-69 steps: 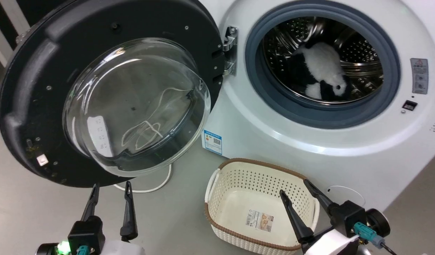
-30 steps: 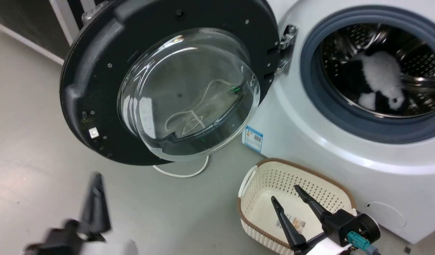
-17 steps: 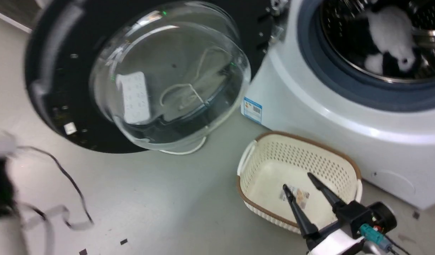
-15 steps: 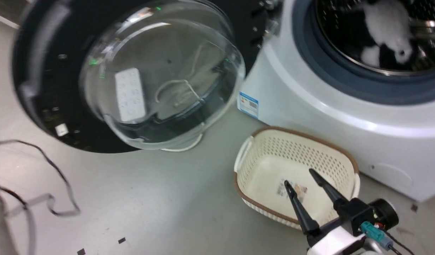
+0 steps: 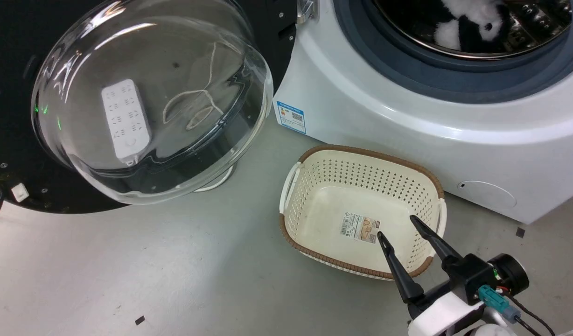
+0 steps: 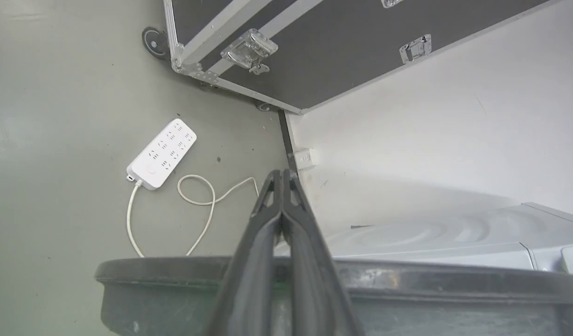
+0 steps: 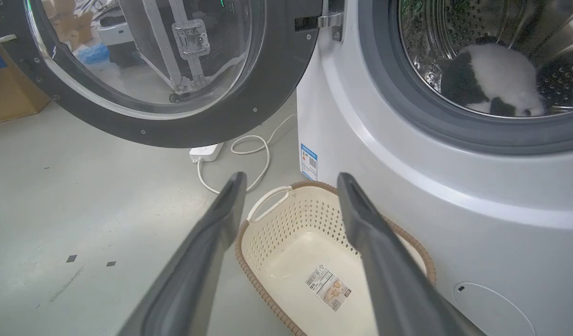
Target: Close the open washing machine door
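Head view shows the washing machine door (image 5: 142, 102) swung wide to the left of the washing machine (image 5: 408, 126), hinged at its right edge, its glass bowl bulging toward the near side. It stands as before; only the camera has shifted. The right gripper (image 5: 397, 226) hangs over the cream basket (image 5: 361, 175), fingers spread and empty. The left gripper (image 6: 282, 173), earlier parted, has its fingers pressed together near the door's black rim.
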Robot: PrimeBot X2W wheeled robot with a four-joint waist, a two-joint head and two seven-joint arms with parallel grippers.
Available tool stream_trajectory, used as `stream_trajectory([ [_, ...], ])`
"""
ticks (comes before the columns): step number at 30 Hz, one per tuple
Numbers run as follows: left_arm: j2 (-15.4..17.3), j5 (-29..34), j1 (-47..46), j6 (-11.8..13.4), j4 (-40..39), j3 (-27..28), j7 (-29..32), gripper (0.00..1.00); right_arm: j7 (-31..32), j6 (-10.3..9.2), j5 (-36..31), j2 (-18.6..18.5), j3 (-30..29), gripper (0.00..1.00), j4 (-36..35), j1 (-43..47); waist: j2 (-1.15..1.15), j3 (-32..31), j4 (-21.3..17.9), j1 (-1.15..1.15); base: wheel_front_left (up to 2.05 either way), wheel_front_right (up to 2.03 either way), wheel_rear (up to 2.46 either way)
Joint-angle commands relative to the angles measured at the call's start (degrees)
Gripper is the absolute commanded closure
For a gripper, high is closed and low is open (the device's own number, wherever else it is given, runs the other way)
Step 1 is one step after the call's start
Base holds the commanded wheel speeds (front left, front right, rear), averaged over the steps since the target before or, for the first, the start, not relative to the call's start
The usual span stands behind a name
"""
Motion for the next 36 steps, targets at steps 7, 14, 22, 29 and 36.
stream_trajectory([
  [7, 0.5, -4.0, 1.7, -3.6, 2.7, -1.4, 10.8, 1.0, -0.3, 0.05, 0.7, 0.2, 0.0, 0.0, 1.1, -0.7, 0.0, -1.7, -0.2, -0.01, 0.0, 0.0, 0.0],
  [14, -2.7, -8.1, 7.2, -7.5, -1.7, -3.5, 21.9, 1.0, -0.8, 0.05, 1.0, 1.3, -0.5, 0.0, 2.9, 0.7, 0.0, -5.9, 0.7, -0.01, 0.0, 0.0, 0.0],
  [22, -10.9, -12.2, 18.8, -7.8, -15.3, -6.6, 32.6, 1.0, -1.7, 0.05, 1.2, 3.1, -3.1, 0.0, 4.6, 3.2, 0.0, -12.2, 1.5, -0.01, 0.0, 0.0, 0.0],
  [29, -20.7, -13.8, 32.9, -4.9, -31.2, -10.8, 37.7, 1.0, -2.1, 0.05, 0.9, 4.1, -6.3, 0.0, 4.8, 4.9, 0.0, -15.8, -0.3, -0.01, 0.0, 0.0, 0.0],
  [36, -23.7, -20.2, 44.5, -2.5, -40.7, -20.2, 35.0, 1.0, -2.0, 0.05, -0.6, 4.4, -8.9, 0.0, 3.7, 5.4, 0.0, -16.1, -5.1, -0.01, 0.0, 0.0, 0.0],
])
